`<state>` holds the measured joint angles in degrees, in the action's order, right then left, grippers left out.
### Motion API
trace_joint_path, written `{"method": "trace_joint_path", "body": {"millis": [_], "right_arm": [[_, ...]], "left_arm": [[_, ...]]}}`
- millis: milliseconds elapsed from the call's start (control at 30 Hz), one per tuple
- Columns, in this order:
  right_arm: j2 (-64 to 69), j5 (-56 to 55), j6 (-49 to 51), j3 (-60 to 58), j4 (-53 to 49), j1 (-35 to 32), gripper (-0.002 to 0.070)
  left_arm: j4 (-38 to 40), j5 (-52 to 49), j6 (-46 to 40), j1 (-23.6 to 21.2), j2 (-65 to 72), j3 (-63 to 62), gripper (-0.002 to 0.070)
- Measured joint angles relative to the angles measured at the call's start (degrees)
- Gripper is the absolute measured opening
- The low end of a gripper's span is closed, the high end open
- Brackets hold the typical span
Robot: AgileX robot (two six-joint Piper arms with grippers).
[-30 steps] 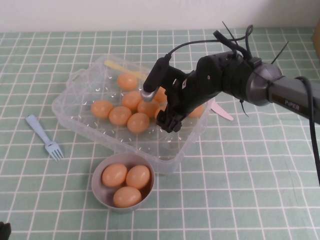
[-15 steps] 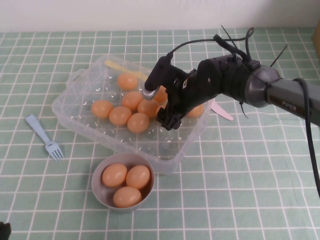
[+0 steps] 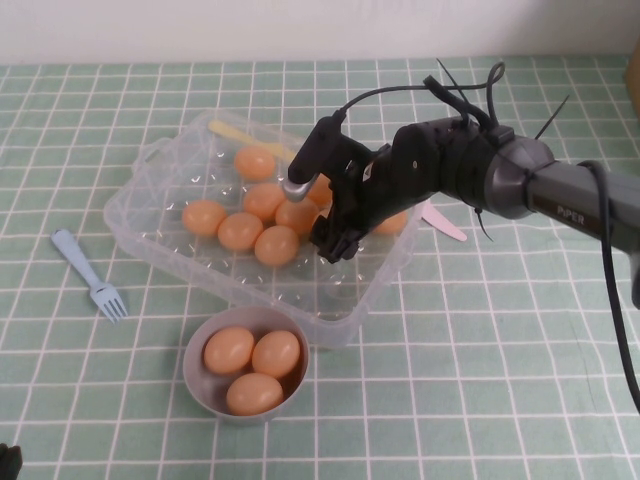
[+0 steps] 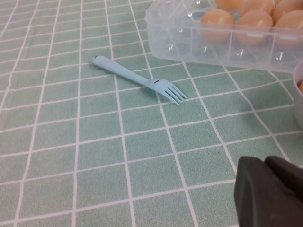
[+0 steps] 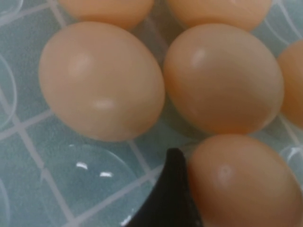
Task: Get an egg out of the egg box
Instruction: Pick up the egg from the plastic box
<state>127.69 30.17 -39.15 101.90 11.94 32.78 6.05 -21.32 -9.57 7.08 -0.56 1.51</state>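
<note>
**Reaching into the egg box**

The egg box point(image 3: 200, 215) sits toward the far left of the counter, open-topped so we can come in from above. Our right arm stretches in from the right edge, and the right gripper point(image 3: 333, 243) hangs low inside the box near its right end, beside the clustered eggs. In the right wrist view one dark fingertip point(image 5: 171, 198) lies against the egg point(image 5: 241, 184), which we judge to be the one we are after; whether the fingers are spread or pinching we cannot tell. The bowl point(image 3: 245, 402) waits near the front edge, already holding three eggs. Our left gripper point(image 4: 270, 194) stays parked at the front left corner, near the fork point(image 4: 142, 81); its fingers are shut on nothing.
</note>
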Motion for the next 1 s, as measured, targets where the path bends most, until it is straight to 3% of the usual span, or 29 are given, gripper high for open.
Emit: {"method": "trace_joint_path", "body": {"millis": [333,733,1000], "right_arm": [[0.57,1.2,0.03,0.0,0.7,-0.04,0.0381],[-5.92,8.64,0.63,0.0,0.79,-0.14,0.0379],[-15.01,23.97,13.48,0.0,0.79,2.85,0.0378]], "left_arm": [[0.0,0.0,0.0,0.0,0.0,0.0,-0.0004],[0.0,0.0,0.0,0.0,0.0,0.0,-0.0004],[0.0,0.0,0.0,0.0,0.0,0.0,-0.0004]]}}
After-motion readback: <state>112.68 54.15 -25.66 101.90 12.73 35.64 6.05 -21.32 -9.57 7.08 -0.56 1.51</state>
